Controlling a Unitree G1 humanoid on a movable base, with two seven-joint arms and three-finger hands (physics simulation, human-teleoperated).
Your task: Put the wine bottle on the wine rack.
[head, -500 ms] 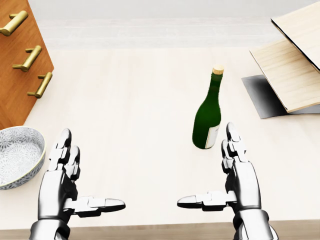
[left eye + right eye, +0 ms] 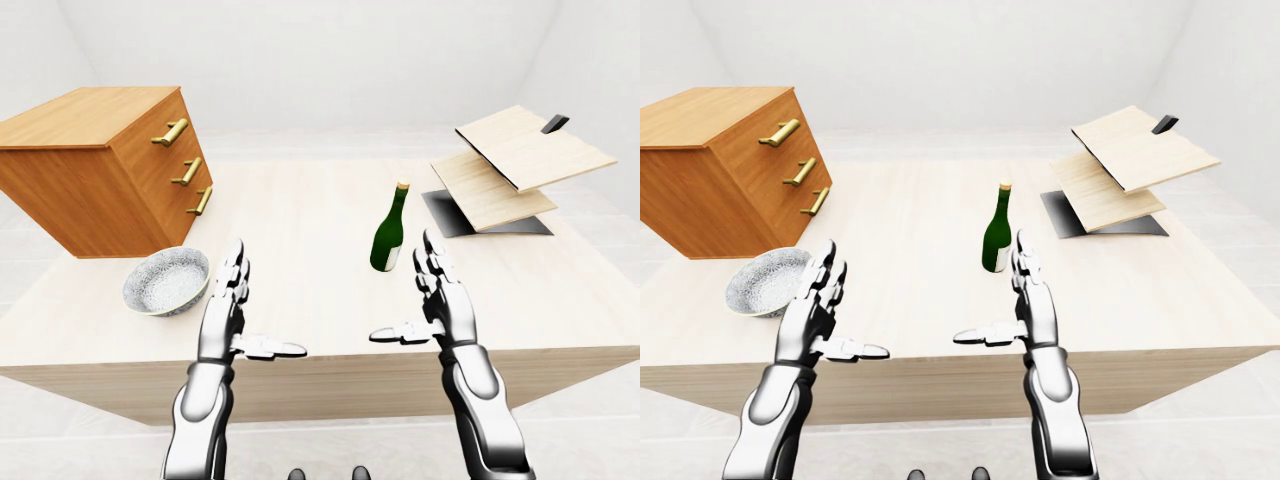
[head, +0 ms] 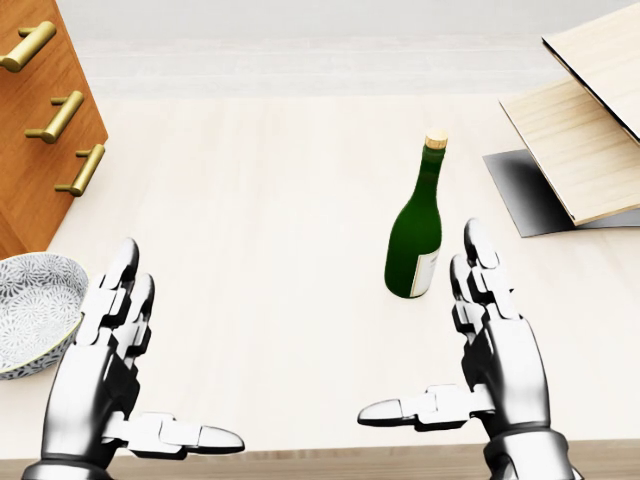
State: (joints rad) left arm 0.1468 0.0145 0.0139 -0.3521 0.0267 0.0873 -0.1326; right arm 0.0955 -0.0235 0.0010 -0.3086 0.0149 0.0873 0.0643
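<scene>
The wine bottle (image 3: 416, 235) stands upright on the tabletop (image 3: 260, 210), just up and left of my right hand (image 3: 490, 345) in the head view, whose fingers (image 3: 482, 268) are spread with the thumb out sideways, holding nothing. My left hand (image 3: 105, 370) is spread and empty too, near the bowl (image 3: 30, 310). I judge this the reach-to-grasp step: next I must bring the right fingers around the bottle's body, close firmly, then carry it to the wine rack (image 2: 520, 165) at the right.

Glossy silver left hand (image 3: 105, 375), matching right hand (image 3: 490, 350), segmented five-finger build, chrome forearms
</scene>
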